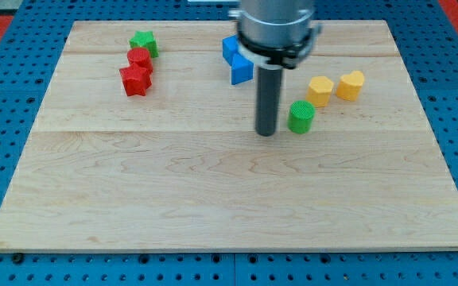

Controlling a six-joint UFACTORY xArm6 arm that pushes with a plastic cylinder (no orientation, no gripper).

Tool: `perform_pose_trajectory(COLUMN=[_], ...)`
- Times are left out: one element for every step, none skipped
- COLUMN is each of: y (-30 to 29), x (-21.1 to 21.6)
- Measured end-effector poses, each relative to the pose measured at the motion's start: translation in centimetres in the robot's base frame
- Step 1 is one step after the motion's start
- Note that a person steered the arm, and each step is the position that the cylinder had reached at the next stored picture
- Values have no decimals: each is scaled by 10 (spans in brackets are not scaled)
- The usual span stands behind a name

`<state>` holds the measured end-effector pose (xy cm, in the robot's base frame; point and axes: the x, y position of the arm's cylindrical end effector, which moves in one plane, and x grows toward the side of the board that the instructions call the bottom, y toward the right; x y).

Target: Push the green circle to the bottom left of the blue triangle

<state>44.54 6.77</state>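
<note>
The green circle [300, 116] stands on the wooden board right of centre. My tip [266, 133] rests on the board just to the circle's left, a small gap apart. The blue triangle [241, 69] lies up and to the left of the circle, in clear view just left of the rod. A second blue block [230, 48] sits just above the triangle, touching it, its shape unclear behind the arm.
Two yellow blocks [320, 89] [351, 84] sit right of the green circle. A green star [144, 42], a red block [139, 58] and a red star [135, 80] cluster at the top left. The board's edge [229, 248] runs along the view's bottom.
</note>
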Motion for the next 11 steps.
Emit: perform_pose_trajectory(y=[61,105,136,131,114,90,69,50,32,13,-9], x=[5,3,-15,-29,-29,-29,-29,-23,-17,-12,-11])
